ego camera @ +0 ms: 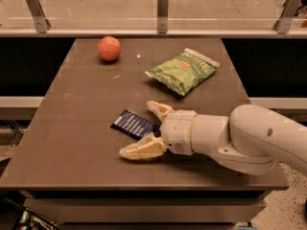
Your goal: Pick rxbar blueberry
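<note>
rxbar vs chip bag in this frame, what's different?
Size: the rxbar blueberry is much smaller than the chip bag. Colour: the bar is dark navy with pale print, the bag green. Shape: the bar lies flat, the bag is puffed and crinkly. Position: the bar sits between the open fingers of the claw, the bag farther back, apart from it. Both rest on the table.
</note>
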Robot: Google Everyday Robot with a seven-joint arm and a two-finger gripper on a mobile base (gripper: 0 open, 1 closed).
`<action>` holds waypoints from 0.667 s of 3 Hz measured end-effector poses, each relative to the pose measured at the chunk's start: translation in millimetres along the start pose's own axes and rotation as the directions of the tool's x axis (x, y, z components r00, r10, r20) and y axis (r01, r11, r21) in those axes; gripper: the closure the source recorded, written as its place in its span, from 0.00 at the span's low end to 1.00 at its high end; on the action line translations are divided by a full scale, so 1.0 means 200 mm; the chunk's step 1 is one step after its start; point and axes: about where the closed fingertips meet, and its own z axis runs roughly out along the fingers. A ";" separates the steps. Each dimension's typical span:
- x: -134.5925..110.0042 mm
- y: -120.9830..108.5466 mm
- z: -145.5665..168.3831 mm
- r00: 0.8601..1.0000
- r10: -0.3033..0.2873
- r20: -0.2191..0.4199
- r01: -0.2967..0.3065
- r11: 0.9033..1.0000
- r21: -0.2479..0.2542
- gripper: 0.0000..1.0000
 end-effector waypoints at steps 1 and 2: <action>-0.01 0.01 0.01 1.000 -0.004 0.000 0.004 1.000 -0.003 0.41; -0.02 0.02 0.01 1.000 -0.009 0.000 0.009 1.000 -0.006 0.65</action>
